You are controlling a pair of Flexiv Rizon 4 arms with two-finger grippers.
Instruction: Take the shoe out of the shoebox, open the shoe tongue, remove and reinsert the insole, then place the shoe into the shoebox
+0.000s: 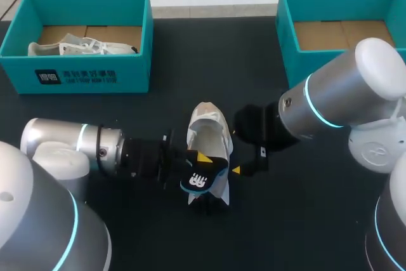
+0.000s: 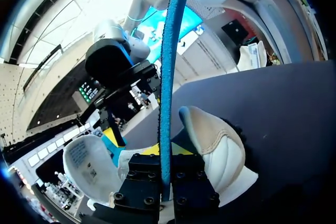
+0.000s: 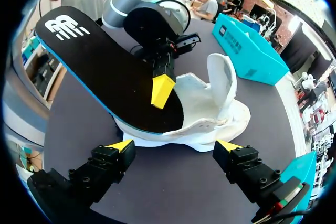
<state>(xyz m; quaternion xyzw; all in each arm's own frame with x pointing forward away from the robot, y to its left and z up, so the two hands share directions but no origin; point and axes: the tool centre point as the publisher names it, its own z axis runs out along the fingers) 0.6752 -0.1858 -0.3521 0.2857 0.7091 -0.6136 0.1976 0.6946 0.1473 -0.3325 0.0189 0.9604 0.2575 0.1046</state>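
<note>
Ideally, the left end effector [image 1: 202,158], clamped on the insole [image 3: 100,61] whose tip rests inside the white shoe [image 3: 210,114] on the desk [image 1: 304,226], should steer it lengthwise while the wide-open, empty right end effector [image 3: 174,148] stays still by the shoe's side.

The insole [image 3: 100,72] hides much of the heel of the shoe [image 3: 210,114], and its own front end is lost inside — the second finger of the left gripper [image 3: 161,92] lies unseen beneath it.
</note>
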